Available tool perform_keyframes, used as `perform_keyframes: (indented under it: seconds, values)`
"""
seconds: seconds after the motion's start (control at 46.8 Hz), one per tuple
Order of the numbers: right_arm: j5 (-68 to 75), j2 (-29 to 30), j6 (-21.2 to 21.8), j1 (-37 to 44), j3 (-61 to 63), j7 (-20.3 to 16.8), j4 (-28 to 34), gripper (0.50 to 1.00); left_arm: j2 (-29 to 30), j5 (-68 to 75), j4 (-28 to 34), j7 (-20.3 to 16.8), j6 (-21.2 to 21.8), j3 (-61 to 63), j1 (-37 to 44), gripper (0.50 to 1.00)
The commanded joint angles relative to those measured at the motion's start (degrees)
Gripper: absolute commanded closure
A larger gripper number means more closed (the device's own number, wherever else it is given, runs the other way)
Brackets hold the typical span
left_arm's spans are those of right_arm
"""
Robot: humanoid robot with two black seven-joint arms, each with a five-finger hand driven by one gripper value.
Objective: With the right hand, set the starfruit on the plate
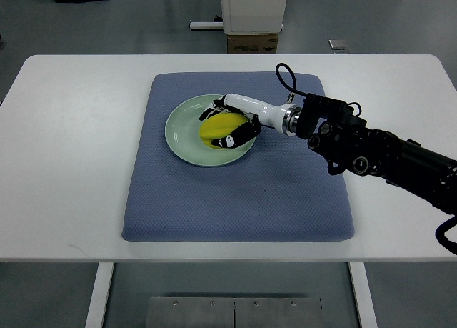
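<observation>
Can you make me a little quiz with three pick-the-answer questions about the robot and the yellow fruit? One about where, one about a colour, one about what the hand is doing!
1. Where is the yellow starfruit?
A. On the bare white table
B. Over the pale green round plate
C. On the floor

2. What colour is the padded mat under the plate?
A. Red
B. Blue-grey
C. Orange

3. What is the right hand doing?
A. Its fingers wrap around the starfruit
B. It lies flat on the table
C. It holds a cup

Answers: 1 B, the fruit shows inside the plate's rim. 2 B, the mat is blue-grey. 3 A, black-tipped fingers curl around both sides of the fruit.
</observation>
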Motion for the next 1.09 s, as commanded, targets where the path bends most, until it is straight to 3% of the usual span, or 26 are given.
perform_keyframes:
  seconds: [0.0,0.128,0.15,0.257,0.342,0.385,0.406,0.77,1.069]
  values:
    - [0.17,0.0,-0.17,-0.3,-0.05,-0.73,0.09,1.0,0.0,-0.01,0.0,0.0,0.01,0.05,0.0,0.5]
    - [0.44,0.0,-0.79,-0.47,0.12,-3.01,0.09,1.0,0.0,-0.09,0.0,0.0,0.01,-0.04,0.0,0.5]
    - [0.7,0.0,-0.87,-0.47,0.21,-3.72,0.09,0.978,0.0,-0.09,0.0,0.0,0.01,-0.04,0.0,0.5]
    - [3.6,0.0,-0.96,-0.39,0.47,-6.53,0.09,0.808,0.0,-0.01,0.0,0.0,0.01,0.05,0.0,0.5]
    - [5.62,0.0,-0.96,-0.39,0.56,-6.8,0.09,0.635,0.0,-0.01,0.0,0.0,0.01,-0.04,0.0,0.5]
    - [6.15,0.0,-0.96,-0.39,0.83,-6.89,0.0,0.52,0.0,-0.01,0.0,0.0,0.01,0.05,0.0,0.5]
    - [6.33,0.0,-0.96,-0.39,0.91,-6.97,0.0,0.503,0.0,-0.01,0.0,0.0,0.01,-0.04,0.0,0.5]
    - [8.35,0.0,-0.7,-0.12,2.85,-6.89,0.0,0.5,0.0,-0.01,0.0,0.0,0.01,-0.04,0.0,0.5]
    - [10.37,0.0,-0.17,-0.3,11.54,-6.98,0.09,0.5,0.0,-0.01,0.0,0.0,0.01,-0.04,0.0,0.5]
